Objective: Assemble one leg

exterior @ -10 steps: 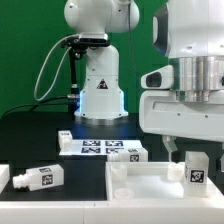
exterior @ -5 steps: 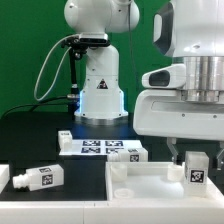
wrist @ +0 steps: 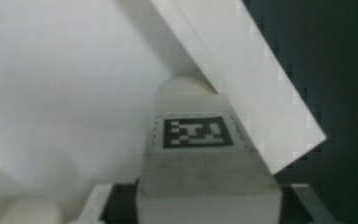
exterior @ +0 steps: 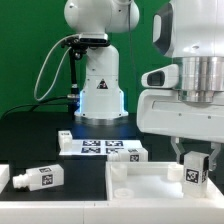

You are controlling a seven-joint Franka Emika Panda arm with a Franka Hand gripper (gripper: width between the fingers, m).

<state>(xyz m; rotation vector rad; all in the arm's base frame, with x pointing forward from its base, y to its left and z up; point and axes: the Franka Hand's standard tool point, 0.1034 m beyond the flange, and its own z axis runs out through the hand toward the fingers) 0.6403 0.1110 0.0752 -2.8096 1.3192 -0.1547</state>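
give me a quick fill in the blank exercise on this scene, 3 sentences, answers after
1. The tool is shut on a ____ that stands upright over the large white panel.
2. Another leg lies on its ____ on the black table, at the exterior view's left.
3. The marker board lies flat in front of the robot's white ____.

Answers: leg; side; base

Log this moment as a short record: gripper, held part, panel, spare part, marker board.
gripper: gripper shut on the leg, a finger on each side
held part: upright, tag facing the camera, over the panel's corner at the exterior view's right
panel: white panel, flat on the table
spare part: loose leg lying at the exterior view's left
marker board: marker board, behind the panel
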